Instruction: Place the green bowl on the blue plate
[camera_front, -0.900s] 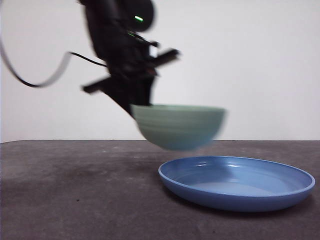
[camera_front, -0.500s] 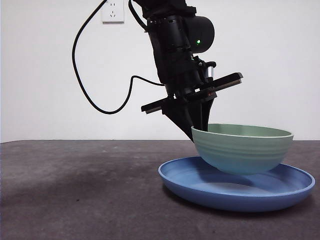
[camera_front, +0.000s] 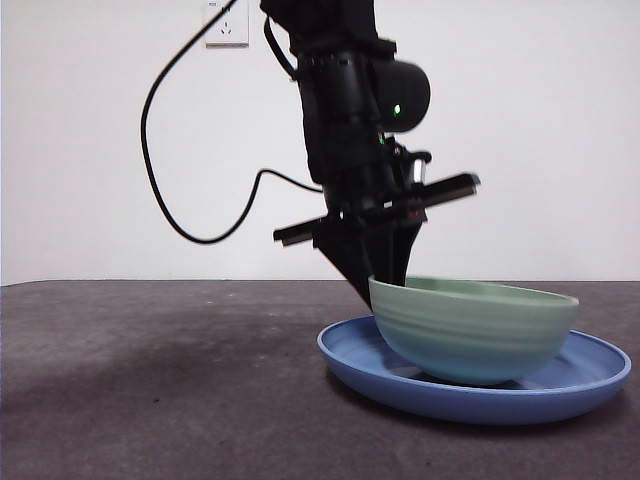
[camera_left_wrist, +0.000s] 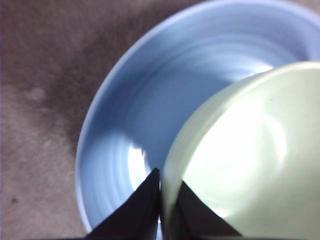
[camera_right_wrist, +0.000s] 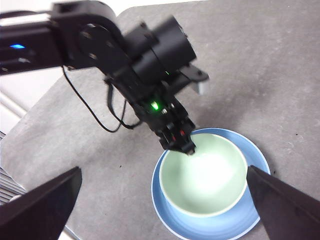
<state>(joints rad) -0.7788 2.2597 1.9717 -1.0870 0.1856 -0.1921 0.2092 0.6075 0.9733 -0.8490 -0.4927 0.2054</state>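
The pale green bowl (camera_front: 470, 335) sits low inside the blue plate (camera_front: 372, 377), slightly tilted, its base at the plate's floor. My left gripper (camera_front: 380, 285) reaches down from above and is shut on the bowl's rim at its left side. In the left wrist view, the jaws (camera_left_wrist: 162, 200) pinch the bowl's wall (camera_left_wrist: 250, 165), one inside and one outside, over the plate (camera_left_wrist: 150, 100). The right wrist view looks down from high up on the bowl (camera_right_wrist: 205, 180), the plate (camera_right_wrist: 252, 220) and the left arm. My right gripper (camera_right_wrist: 162, 172) is open and empty, far above them.
The dark grey table (camera_front: 150, 400) stretches left of the plate. A black cable (camera_front: 170, 200) hangs from the left arm, and a wall socket (camera_front: 225, 25) is on the white wall behind. The table's edge (camera_right_wrist: 45, 120) shows in the right wrist view.
The left gripper carried the green bowl to the right over the plate, then lowered it from just above the plate down into it.
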